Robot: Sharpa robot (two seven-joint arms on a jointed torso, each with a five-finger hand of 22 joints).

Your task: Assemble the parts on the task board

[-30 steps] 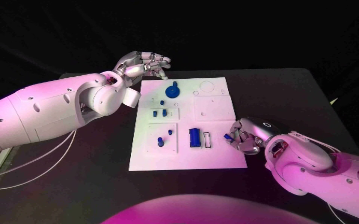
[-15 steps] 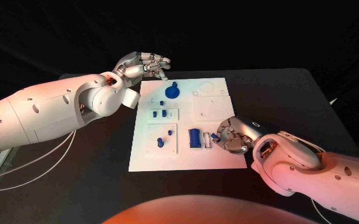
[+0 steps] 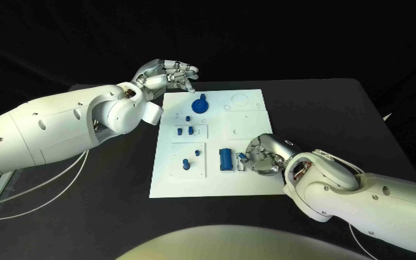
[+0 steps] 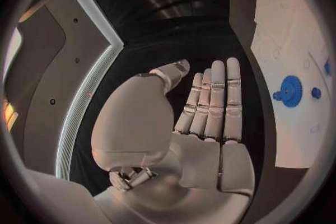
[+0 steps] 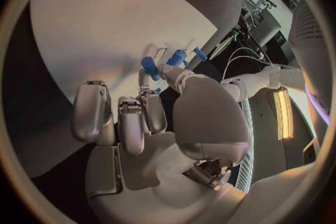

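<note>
The white task board (image 3: pixel 247 182) lies mid-table. On it are a blue gear (image 3: pixel 200 105) at the far end, small blue pegs (image 3: pixel 184 131) in the middle, and an upright blue block (image 3: pixel 225 159) near the front. My right hand (image 3: pixel 263 156) rests over the board's near right part with its fingers curled. Its thumb and a fingertip (image 5: pixel 164 73) grip a small blue part (image 3: pixel 241 157) beside the block. My left hand (image 3: pixel 169 76) hovers past the board's far left corner, fingers (image 4: pixel 213 101) straight and holding nothing.
The black table (image 3: pixel 329 109) stretches to the right of the board and ends just behind it. My left forearm (image 3: pixel 78 124) hangs over the table left of the board. White cables (image 3: pixel 52 182) trail at the near left.
My right hand has slid leftward across the board's near right part and has carried the small blue part along to beside the block. The left hand has stayed in place.
</note>
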